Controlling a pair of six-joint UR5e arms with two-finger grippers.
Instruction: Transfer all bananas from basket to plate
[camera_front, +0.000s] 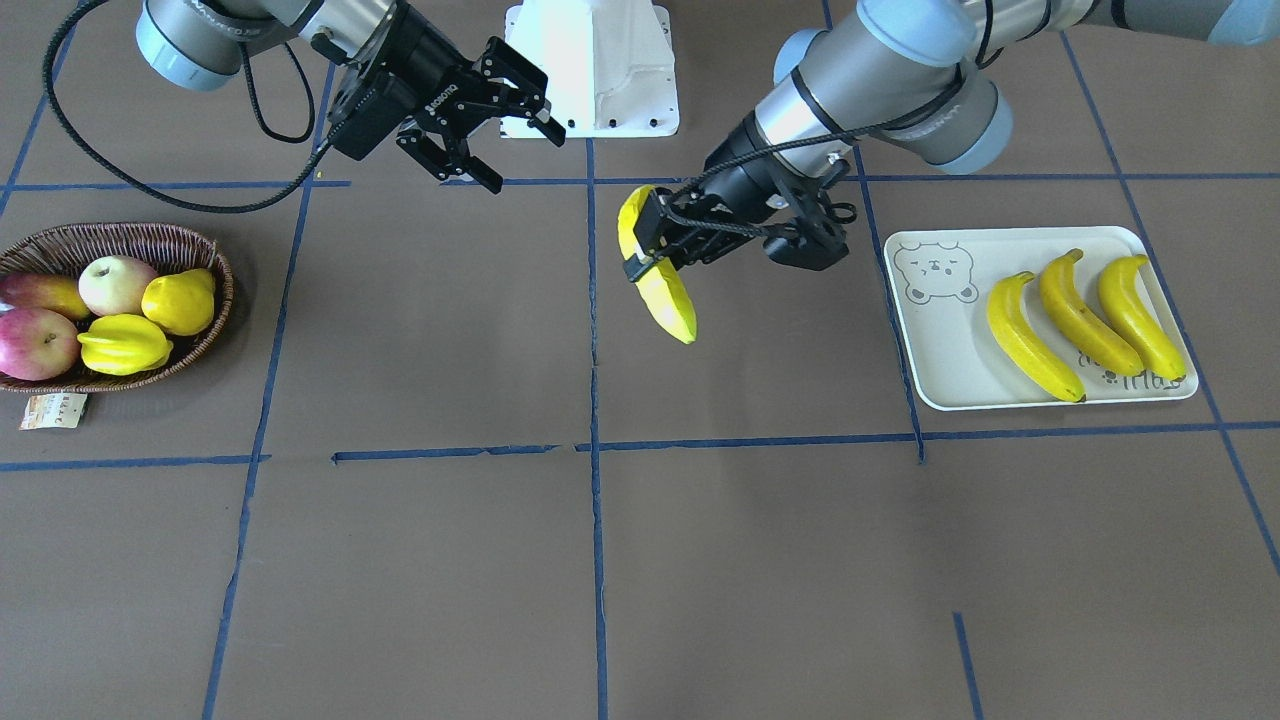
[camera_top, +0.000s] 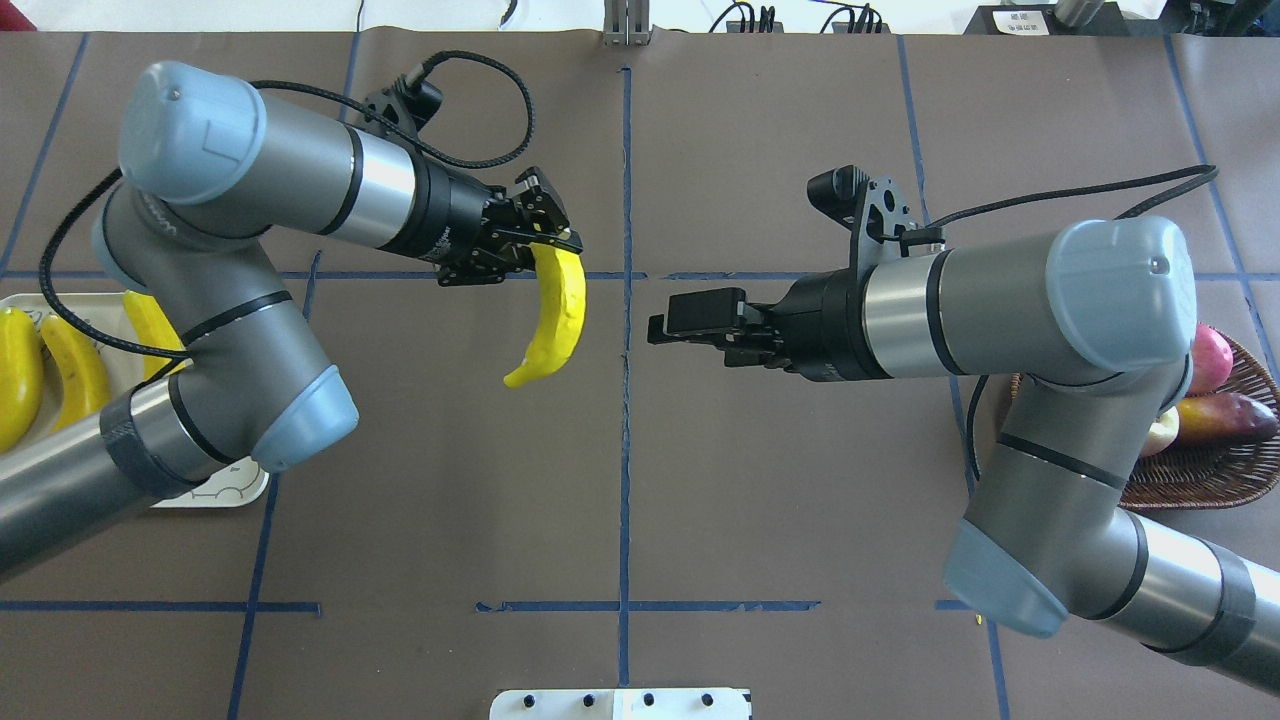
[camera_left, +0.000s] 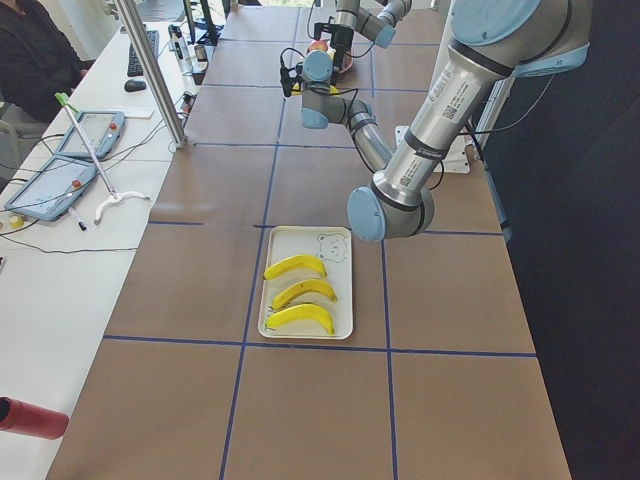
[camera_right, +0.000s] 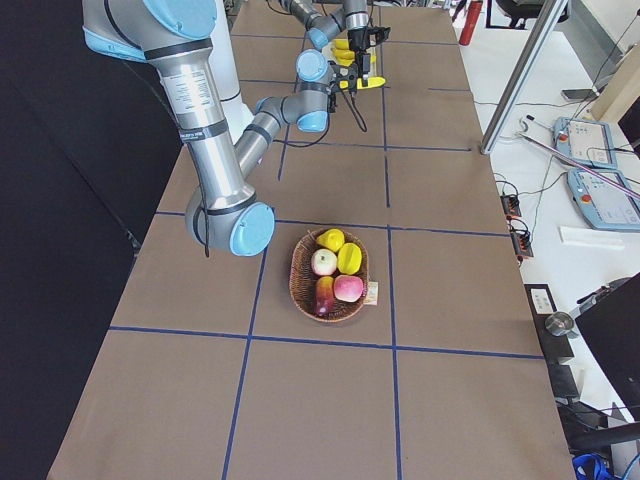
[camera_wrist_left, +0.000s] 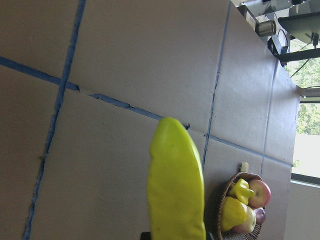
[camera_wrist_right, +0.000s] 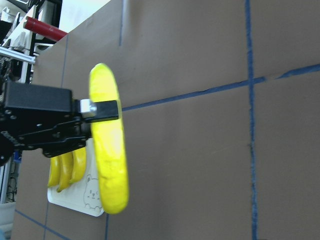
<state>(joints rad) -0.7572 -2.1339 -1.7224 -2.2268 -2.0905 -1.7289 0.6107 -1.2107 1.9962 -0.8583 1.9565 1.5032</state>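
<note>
**Tabletop** (camera_front: 420, 560), contents:

- **Plate** (camera_front: 950, 385): lies flat near the end on the robot's left.
- **Three bananas** (camera_front: 1085, 318): on the plate, side by side across it.
- **Fourth banana** (camera_front: 668, 300): in the air over the middle of the tabletop. It is clamped around its middle in the left gripper (camera_front: 643, 243), and both ends stick out.
- **Right gripper** (camera_front: 520, 155): across the midline from the fourth banana and apart from it, fingers spread.
- **Basket** (camera_front: 215, 265): near the end on the robot's right.
- **Other fruit** (camera_front: 125, 345): inside the basket.
- **Tag** (camera_front: 52, 410): on the tabletop, just beside the basket on the operators' side.
</note>
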